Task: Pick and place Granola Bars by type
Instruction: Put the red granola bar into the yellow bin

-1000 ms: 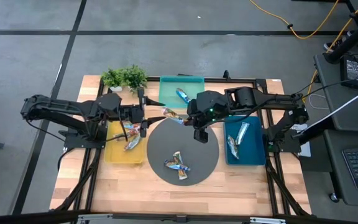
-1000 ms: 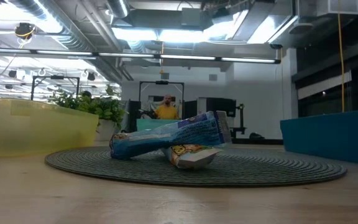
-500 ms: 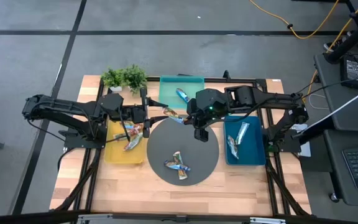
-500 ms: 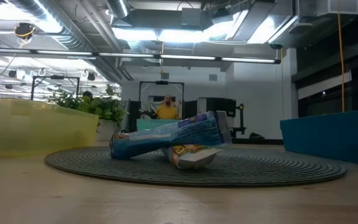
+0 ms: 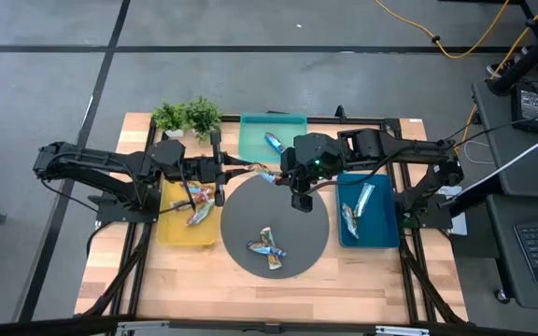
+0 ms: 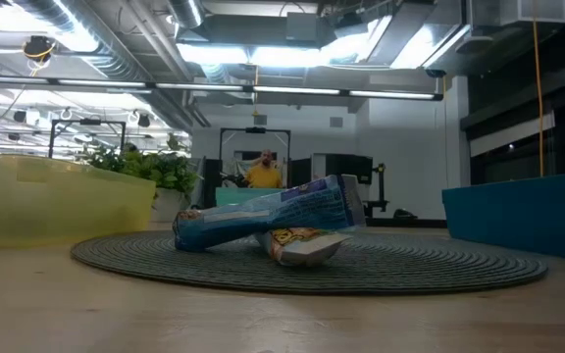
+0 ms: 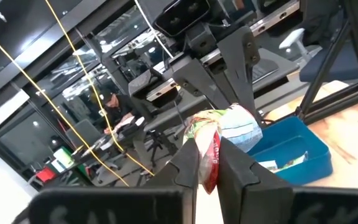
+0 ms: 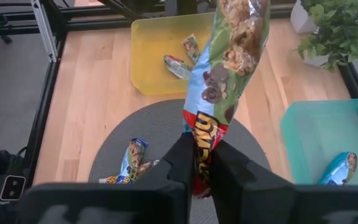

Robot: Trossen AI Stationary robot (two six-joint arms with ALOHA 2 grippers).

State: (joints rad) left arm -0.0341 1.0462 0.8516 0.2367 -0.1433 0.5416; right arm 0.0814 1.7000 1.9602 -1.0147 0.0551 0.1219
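Note:
A granola bar point(image 5: 264, 174) in a light-blue wrapper with a red label hangs in the air over the far edge of the round grey mat point(image 5: 297, 210). It spans between my two grippers. My left gripper point(image 5: 247, 171) is shut on its left end, and my right gripper point(image 5: 283, 177) is shut on its right end. Two more bars point(image 5: 267, 247) lie crossed on the mat, resting on their flat sides point(image 6: 263, 226). My left gripper pinches one end of the bar's wrapper point(image 7: 211, 155) between its two fingers, coming level from the table's left and lying along the bar. The bar is lifted clear of the mat. My right gripper pinches the opposite, red-labelled end point(image 8: 199, 140) between its two fingers, from the table's right. The bar stretches away from those fingers, clear of the mat.
A yellow tray point(image 5: 171, 233) at the left holds at least three bars point(image 5: 197, 203). A teal tray point(image 5: 288, 126) at the far side holds a blue bar point(image 5: 274, 142). A dark-blue tray point(image 5: 381, 233) at the right holds two bars point(image 5: 358, 207). A potted plant point(image 5: 187, 117) stands at the far left.
My left gripper has stayed at the bar that my right gripper holds in the air, and has shut on its free end. The bar has stayed in much the same place, clear of the mat.

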